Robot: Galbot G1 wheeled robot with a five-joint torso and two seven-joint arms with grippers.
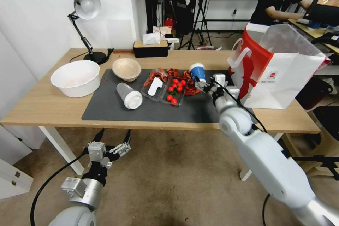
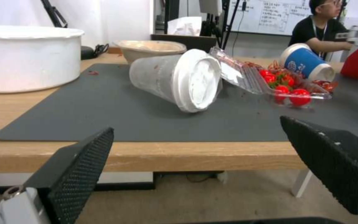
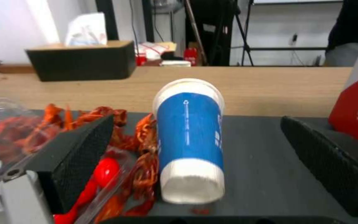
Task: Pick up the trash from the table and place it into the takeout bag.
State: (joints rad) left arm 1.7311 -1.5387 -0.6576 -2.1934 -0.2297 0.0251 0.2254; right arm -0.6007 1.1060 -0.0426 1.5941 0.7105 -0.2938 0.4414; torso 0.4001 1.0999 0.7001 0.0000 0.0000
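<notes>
- The right arm reaches forward over the table's front edge, and the right gripper (image 1: pixel 204 86) sits low over the dark grey mat (image 1: pixel 116 107), near the mat's right end.
- Its fingers (image 3: pixel 79 149) are spread wide, one on each side of the blue paper cup (image 3: pixel 189 137) and touching neither side; the cup lies on its side on the mat between them.
- The left arm is held just in front of the table's front edge, over the floor; the left gripper (image 1: pixel 112 138) is open and holds nothing, its fingers (image 2: pixel 77 169) pointing towards the table.
- The takeout bag (image 1: pixel 279 67) stands upright at the table's right end, just beside the mat, mouth open; what is inside cannot be seen.
- The translucent white-lidded cup (image 1: pixel 129 95) lies tipped over on the mat's left part, lid on.
- A clear plastic tray (image 1: pixel 169 90) beside it holds red cherry tomatoes (image 1: pixel 176 88); red shell scraps (image 1: pixel 183 76) lie behind it, against the blue cup.
- The beige bowl (image 1: pixel 126 69) sits at the mat's back left corner.
- A large white bowl (image 1: pixel 75 77) stands on the wood (image 1: pixel 35 106) left of the mat.
- A black tissue box (image 1: pixel 150 48) and a desk lamp (image 1: pixel 84 24) stand along the back edge.
</notes>
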